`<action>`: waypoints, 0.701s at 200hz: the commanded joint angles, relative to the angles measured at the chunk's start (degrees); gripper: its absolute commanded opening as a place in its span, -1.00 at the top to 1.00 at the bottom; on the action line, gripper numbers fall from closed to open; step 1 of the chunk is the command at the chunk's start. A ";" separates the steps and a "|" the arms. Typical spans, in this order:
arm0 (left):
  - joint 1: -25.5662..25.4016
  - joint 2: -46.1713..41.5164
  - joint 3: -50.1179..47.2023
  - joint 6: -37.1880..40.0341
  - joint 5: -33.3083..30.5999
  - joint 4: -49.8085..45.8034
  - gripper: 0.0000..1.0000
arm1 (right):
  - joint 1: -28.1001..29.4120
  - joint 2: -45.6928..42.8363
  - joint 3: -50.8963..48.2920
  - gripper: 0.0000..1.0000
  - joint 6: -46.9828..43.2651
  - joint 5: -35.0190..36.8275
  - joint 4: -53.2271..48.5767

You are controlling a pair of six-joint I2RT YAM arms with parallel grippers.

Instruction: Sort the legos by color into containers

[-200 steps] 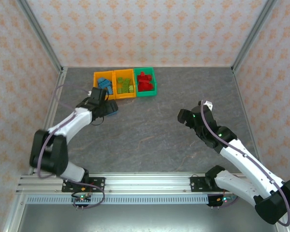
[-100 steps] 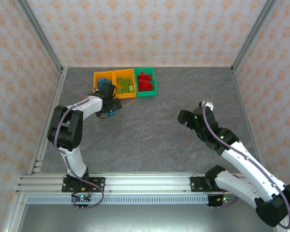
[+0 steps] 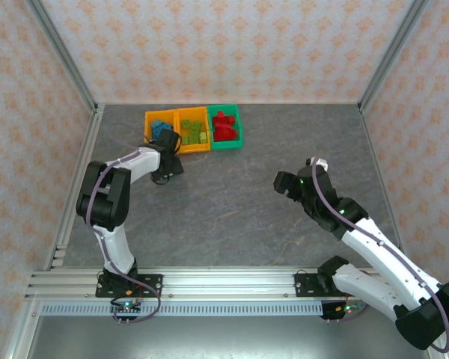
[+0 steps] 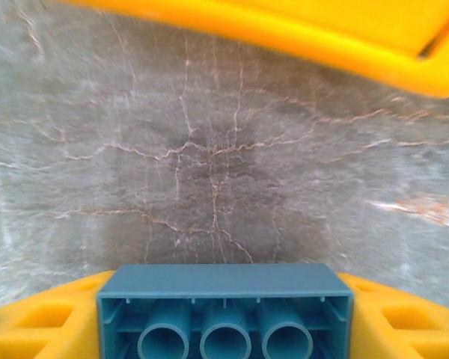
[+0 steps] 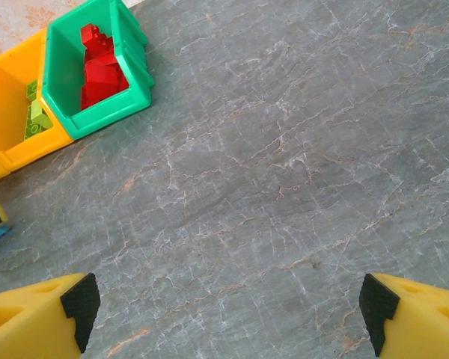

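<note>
Right, the blue brick [image 4: 224, 284] is already in my left gripper [image 4: 224, 333]. Its yellow fingers [image 4: 37, 321] press on the brick's two short ends. The brick's long axis runs side to side along the bottom of the wrist picture, and its hollow underside faces the lens.

What matters for the coming move is where the boxes lie from that hand. In the wrist picture a yellow rim [image 4: 322, 37] crosses the top edge, with bare grey table [image 4: 209, 149] between it and the brick. So the box is just ahead of the gripper, not yet under it. I can't tell from that rim alone which of the two yellow boxes it is.

From overhead, the three boxes stand in a row at the upper left of centre. The left yellow box [image 3: 150, 118] holds blue pieces, the middle yellow box [image 3: 192, 112] holds lime ones, and the green box [image 3: 234, 123] holds red. The left arm is stretched up and to the right, with its wrist at the near side of the row, about where the two yellow boxes meet. I judge the drop calls for a short push up the frame and a little left.

My right gripper [image 5: 228, 303] hangs well apart from the boxes at right of centre. Its jaws are wide and nothing sits between them. The left arm is plainly the nearer one.
</note>
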 commanded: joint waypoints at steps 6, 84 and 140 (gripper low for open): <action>0.29 -8.23 2.51 1.85 -6.92 -0.83 -0.09 | -0.15 -0.56 0.29 -0.84 0.59 -0.41 0.22; 6.18 12.71 30.45 6.15 -4.71 -3.29 -0.24 | -0.15 -0.92 0.73 -0.84 0.03 -0.85 -0.94; 4.78 1.24 23.71 7.79 -2.07 0.38 -0.72 | -0.13 -1.17 -0.01 -0.99 0.31 8.04 -1.84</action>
